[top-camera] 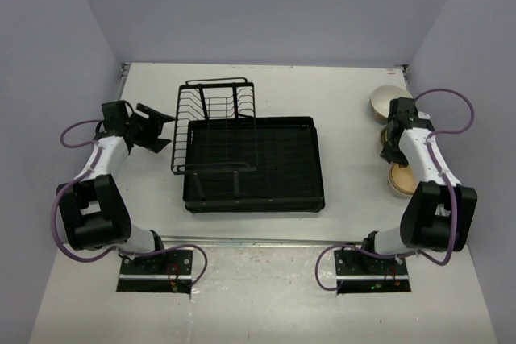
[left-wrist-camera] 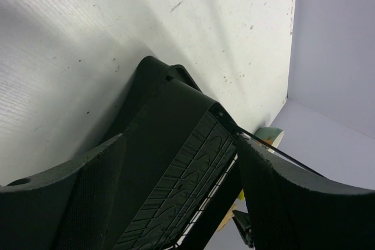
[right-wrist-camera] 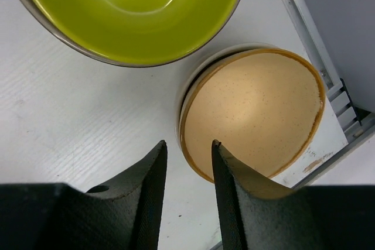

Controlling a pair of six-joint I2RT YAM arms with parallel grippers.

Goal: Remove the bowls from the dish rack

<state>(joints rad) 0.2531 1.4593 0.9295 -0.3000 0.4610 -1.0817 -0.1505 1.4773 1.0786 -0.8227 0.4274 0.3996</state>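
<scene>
The black dish rack [top-camera: 278, 191] lies mid-table with its wire plate holder [top-camera: 214, 122] on its left part; I see no bowl in it. My left gripper [top-camera: 164, 128] is open and empty just left of the holder. In the left wrist view the rack's edge [left-wrist-camera: 176, 144] lies between the open fingers, and the bowls at the right show far behind. At the right stand a cream bowl [top-camera: 385, 102], a yellow-green bowl [right-wrist-camera: 135, 10] and a tan-lined, brown-rimmed bowl [right-wrist-camera: 258, 109]. My right gripper [right-wrist-camera: 188, 143] hovers open beside the tan bowl's rim, holding nothing.
The tan-lined bowl also shows in the top view [top-camera: 401, 179], close to the table's right edge. A metal rail [right-wrist-camera: 310, 45] runs along that edge. Grey walls close in the table on the left, far and right sides.
</scene>
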